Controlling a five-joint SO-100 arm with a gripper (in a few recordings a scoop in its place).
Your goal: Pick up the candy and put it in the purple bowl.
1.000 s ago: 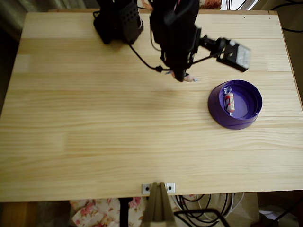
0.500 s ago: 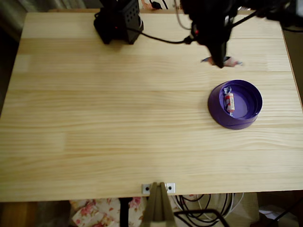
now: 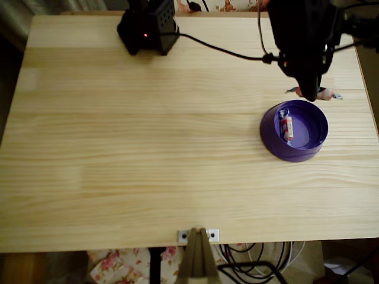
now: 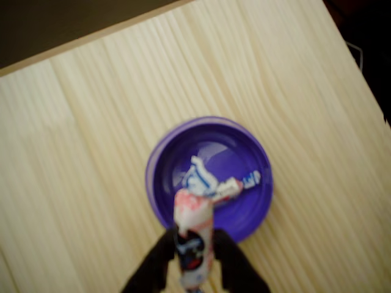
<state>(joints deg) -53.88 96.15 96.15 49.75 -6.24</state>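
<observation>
My gripper [image 3: 311, 93] hangs just above the far rim of the purple bowl [image 3: 314, 149] in the overhead view and is shut on the candy [image 3: 324, 93], whose peach-pink body and silvery-blue ends stick out on both sides. In the wrist view the candy [image 4: 193, 235] stands between my two dark fingers [image 4: 156, 268], with the purple bowl [image 4: 159, 183] right below and ahead. A whiter candy with a red band [image 3: 286, 128] lies inside the bowl at its left side, also seen as that same sweet [image 4: 227, 188] in the wrist view.
The arm's black base [image 3: 148, 26] stands at the table's far edge, with a cable running right from it. The table's right edge [image 3: 367, 89] is close to the bowl. Wide bare wood lies left of the bowl.
The gripper has carried the candy rightward and toward the bowl, from the table's middle to just over the bowl's far rim. The bowl and the candy inside it have not moved.
</observation>
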